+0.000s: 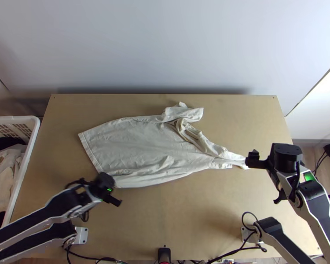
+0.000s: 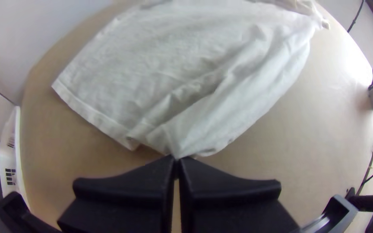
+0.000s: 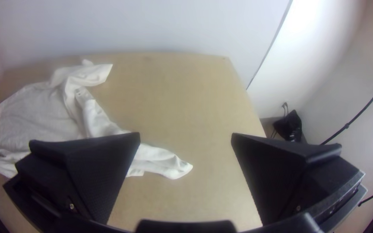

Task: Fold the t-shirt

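Top view: the t-shirt lies across the centre and centre-left of the frame, unfolded but wrinkled. Its long axis runs from the hem at the left to a sleeve end at centre right, tilting slightly downward. The other sleeve points to the upper right and is crumpled.

Critical relation: the sleeve end at centre right lies just to the left of the right gripper, which is at the right of the frame. The right arm is by far the nearer of the two to this end. Contact between them cannot be confirmed.

Right gripper state: fingers spread wide, no cloth pinched. In the right wrist view, the sleeve tip shows in the gap between the fingers, while one finger covers part of the sleeve behind it.

Left gripper state: fingers pressed together at the lower hem corner, at lower left of the top view. The cloth gathers to a point at the tips and appears to be pinched.

Next operation (judged): centre the right gripper over the sleeve end, lower and close it, then fold the lower edge upward with both arms. Caution: if the offset is not corrected, one finger may land on the sleeve and push it along the table instead of gripping it.
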